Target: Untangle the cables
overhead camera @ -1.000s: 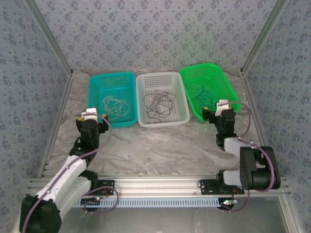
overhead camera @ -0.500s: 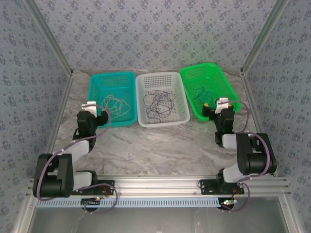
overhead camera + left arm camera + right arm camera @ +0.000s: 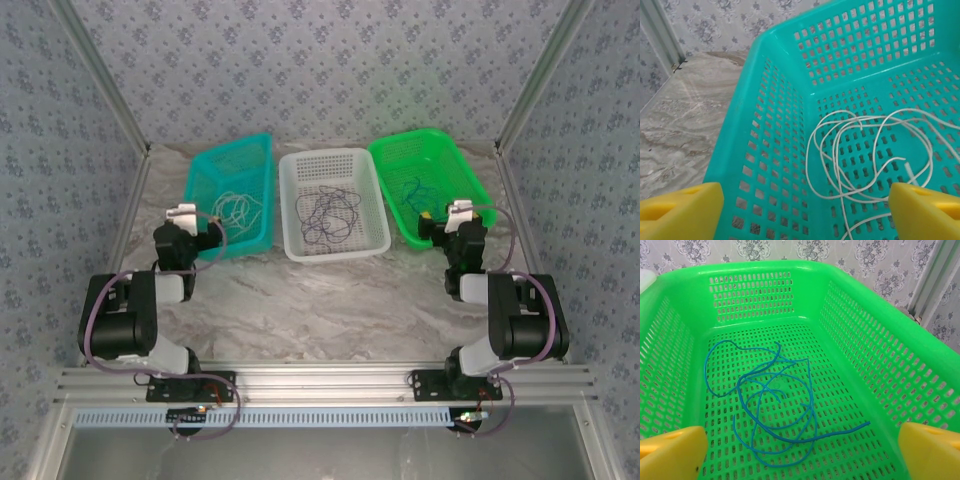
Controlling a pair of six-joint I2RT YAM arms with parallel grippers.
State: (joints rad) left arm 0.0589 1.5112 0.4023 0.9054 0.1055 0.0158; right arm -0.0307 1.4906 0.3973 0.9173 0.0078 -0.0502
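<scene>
Gaping wide and empty, the left gripper [image 3: 805, 212] frames a near corner of the teal perforated plastic basket [image 3: 775, 100], thin white cable [image 3: 865, 150] curled inside. The right gripper [image 3: 802, 455], equally spread, faces the green plastic basket [image 3: 865, 340] holding thin blue cable [image 3: 775, 405]. Between them, a white plastic basket [image 3: 340, 160] holds dark purple cable [image 3: 328, 213].

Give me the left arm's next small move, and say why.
Probably lift the left gripper up and back. Its open jaws stand either side of the wall of the teal basket, and the white cable lies loose inside, alone; the blue cable and the dark cable lie in baskets of their own, so nothing there seems left to separate.
</scene>
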